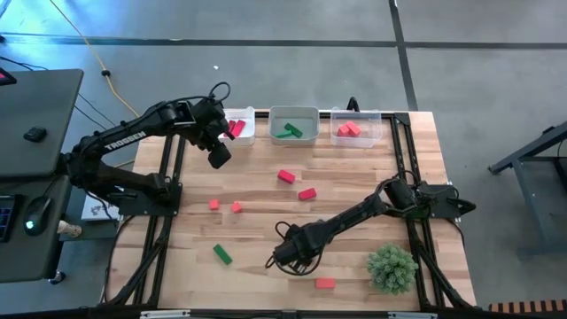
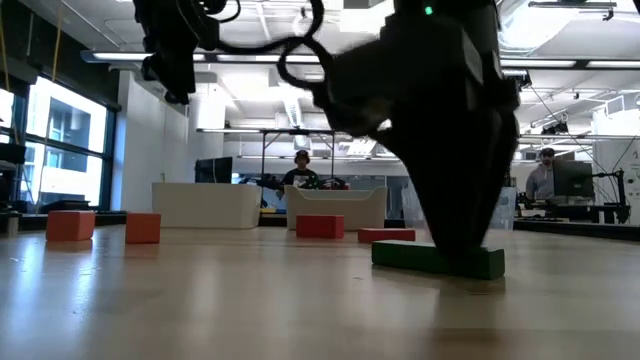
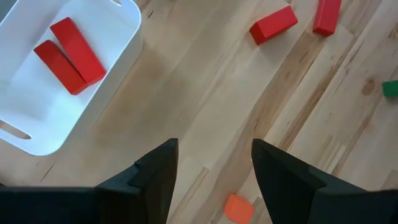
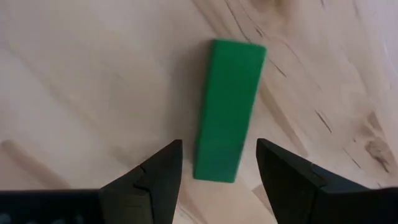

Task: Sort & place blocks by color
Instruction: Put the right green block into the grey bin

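Observation:
My right gripper (image 4: 217, 148) is open and low over the table near its near edge (image 1: 282, 257). Its fingers stand on either side of one end of a green bar (image 4: 229, 106) without touching it. The bar lies flat on the wood (image 2: 410, 257) and is hidden under the gripper in the high view. My left gripper (image 3: 214, 146) is open and empty, raised over the table (image 1: 219, 158) beside the left bin (image 3: 118, 37). That bin holds two red bars (image 3: 68, 53). Loose on the table lie red bars (image 1: 285, 175) (image 1: 307, 193), two orange cubes (image 1: 213, 205) (image 1: 236, 207), a second green bar (image 1: 221, 254) and a coral bar (image 1: 325, 283).
Three bins line the far edge: the left one (image 1: 251, 133) with red, the middle one (image 1: 293, 113) with green, the right one (image 1: 372, 137) with coral blocks. A bushy green plant (image 1: 392, 268) stands at the near right corner. People sit in the room beyond the table (image 2: 300, 172).

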Available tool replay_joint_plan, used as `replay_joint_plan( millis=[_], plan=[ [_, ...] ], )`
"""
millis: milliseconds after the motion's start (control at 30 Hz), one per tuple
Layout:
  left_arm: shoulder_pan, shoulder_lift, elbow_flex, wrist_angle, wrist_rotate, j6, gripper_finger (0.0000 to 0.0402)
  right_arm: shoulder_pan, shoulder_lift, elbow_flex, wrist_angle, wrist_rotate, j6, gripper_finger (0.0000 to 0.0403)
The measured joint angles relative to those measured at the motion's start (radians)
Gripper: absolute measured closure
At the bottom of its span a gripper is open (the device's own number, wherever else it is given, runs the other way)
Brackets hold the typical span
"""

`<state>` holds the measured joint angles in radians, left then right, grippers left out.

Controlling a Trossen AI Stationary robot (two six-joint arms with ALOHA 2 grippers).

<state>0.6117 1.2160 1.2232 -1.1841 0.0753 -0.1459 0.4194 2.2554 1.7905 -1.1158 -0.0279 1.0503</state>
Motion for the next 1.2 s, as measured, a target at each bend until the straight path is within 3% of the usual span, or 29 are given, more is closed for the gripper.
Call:
replay_joint_plan(
  millis=[267,567,867,1200],
  plan=[
    [0.000,0.000,0.000,0.003,0.000,0.000,0.0206,0.000,0.000,-0.039,0.044,-0.031,-0.001,0.0217],
    [0.000,0.000,0.000,0.006,0.000,0.001,0.0206,-0.001,-0.002,-0.038,0.058,-0.053,-0.002,0.0326],
    [0.000,0.000,0.000,0.006,0.000,0.007,0.0206,-0.031,-0.007,-0.038,0.055,-0.076,-0.053,0.0327],
    [0.000,0.000,0.000,0.007,0.000,0.008,0.0206,-0.124,-0.078,-0.038,0.034,-0.006,-0.182,0.0327]
  ],
)
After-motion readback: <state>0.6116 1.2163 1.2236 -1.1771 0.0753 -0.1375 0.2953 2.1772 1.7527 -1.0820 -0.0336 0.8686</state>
